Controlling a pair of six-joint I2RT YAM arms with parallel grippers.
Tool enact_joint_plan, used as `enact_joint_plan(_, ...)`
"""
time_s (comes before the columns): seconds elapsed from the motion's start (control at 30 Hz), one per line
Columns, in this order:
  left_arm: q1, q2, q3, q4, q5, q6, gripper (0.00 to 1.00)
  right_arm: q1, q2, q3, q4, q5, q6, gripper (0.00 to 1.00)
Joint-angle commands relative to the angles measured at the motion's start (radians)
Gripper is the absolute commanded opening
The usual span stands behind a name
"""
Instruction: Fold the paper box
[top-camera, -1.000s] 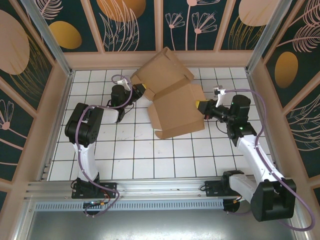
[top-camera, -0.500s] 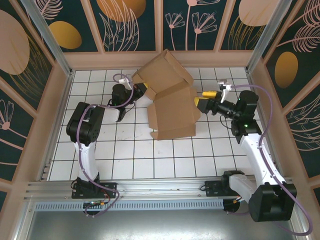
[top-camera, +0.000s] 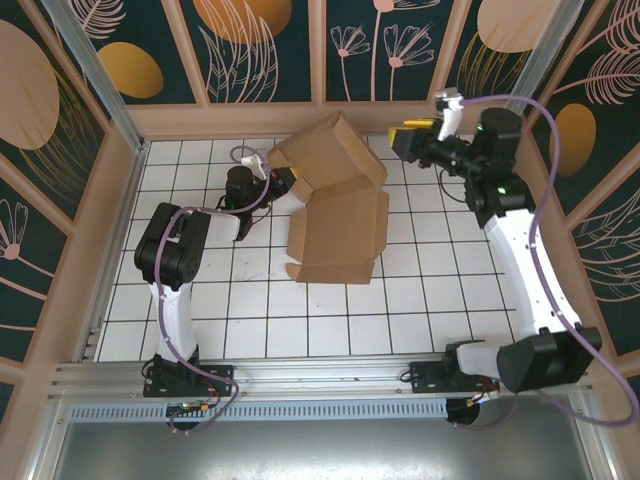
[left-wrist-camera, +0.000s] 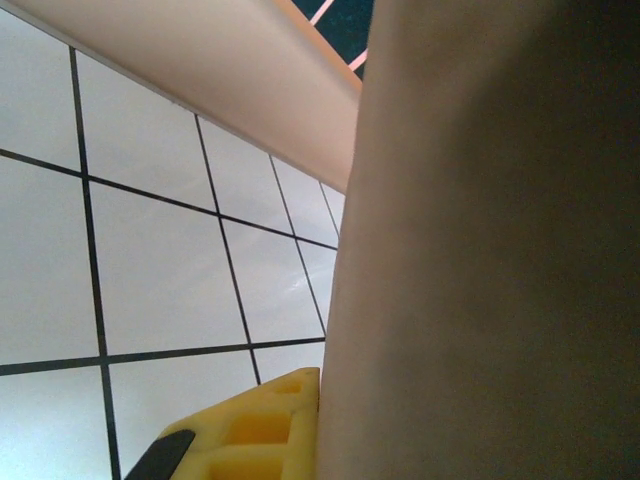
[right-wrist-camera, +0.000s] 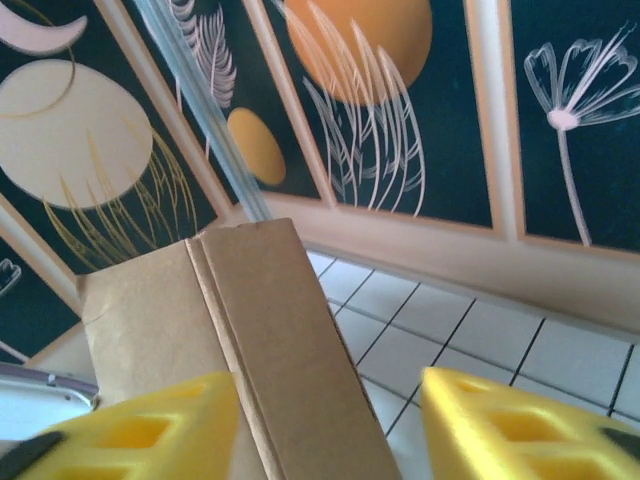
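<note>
The paper box (top-camera: 335, 235) is a brown cardboard sheet. Its near panel lies flat on the white tiles and its far flap (top-camera: 325, 150) stands up, tilted toward the back wall. My left gripper (top-camera: 281, 181) is shut on the sheet's left edge. In the left wrist view a yellow finger (left-wrist-camera: 250, 430) presses against the cardboard (left-wrist-camera: 480, 260), which hides the other finger. My right gripper (top-camera: 405, 138) hangs open in the air by the flap's right corner, touching nothing. Its yellow fingers (right-wrist-camera: 130, 430) stand wide apart, with the flap (right-wrist-camera: 270, 340) seen beyond them.
The tiled floor (top-camera: 450, 290) is walled by a peach rim and dark floral panels (top-camera: 270, 50). The back wall (top-camera: 320, 118) runs close behind the raised flap. Both arm bases sit on the rail (top-camera: 300, 375) at the near edge.
The right gripper let go of the box's right edge, opened, and rose toward the back. The near panel dropped flat and slid slightly left. The left gripper held still.
</note>
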Motion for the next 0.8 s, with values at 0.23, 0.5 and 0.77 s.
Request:
enact_joint_plan(0.23, -0.001, -0.030, 0.027, -0.006, 0.027, 0.027, 0.00, 0.149, 0.103, 0.058, -0.198, 0.126, -0.168, 0.39)
enact_joint_plan(0.5, -0.002, -0.039, 0.018, -0.029, 0.006, 0.055, 0.00, 0.202, 0.129, 0.028, -0.225, 0.274, -0.245, 0.45)
enact_joint_plan(0.77, -0.001, -0.057, 0.004, -0.086, -0.031, 0.146, 0.00, 0.235, 0.125, -0.047, -0.184, 0.444, -0.303, 0.48)
